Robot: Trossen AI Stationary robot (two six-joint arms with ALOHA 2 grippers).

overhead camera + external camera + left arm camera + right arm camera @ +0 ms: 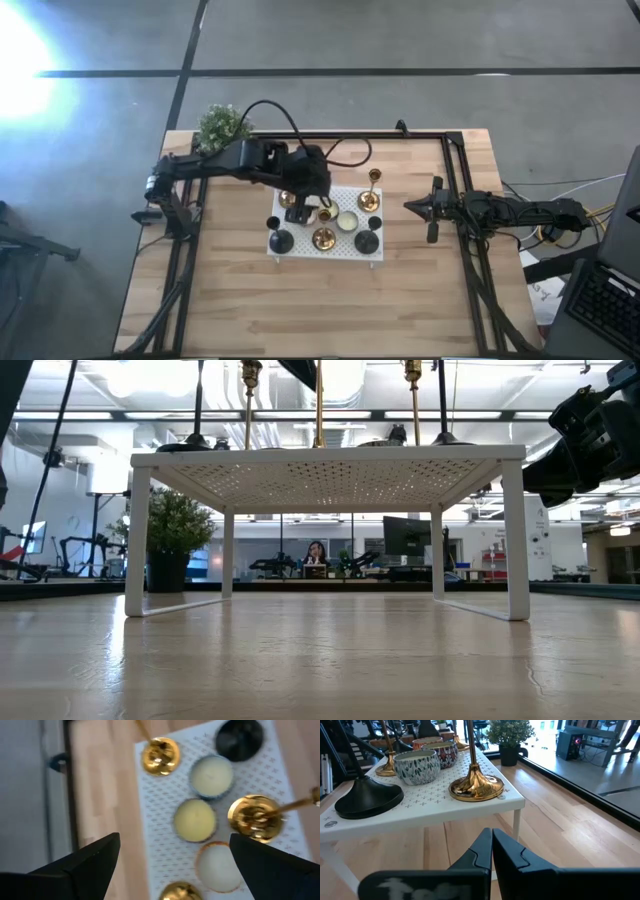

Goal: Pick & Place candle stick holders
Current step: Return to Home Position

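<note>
Overhead, left tool [175, 839] over shelf [300, 248], right tool [410, 207] beside edge

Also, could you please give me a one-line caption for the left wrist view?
Open left pincer over a white shelf holding three candles, brass holders and one black holder.

The left arm [215, 160] reaches in from the left side, wrist turned down over the middle of the surface [300, 310]. The left gripper [175, 840] hangs there, fingers [95, 857] spread wide, holding nothing. The right arm [510, 212] lies low along the right side. The right gripper [491, 837] points inward, its fingers pressed together and empty.
</note>
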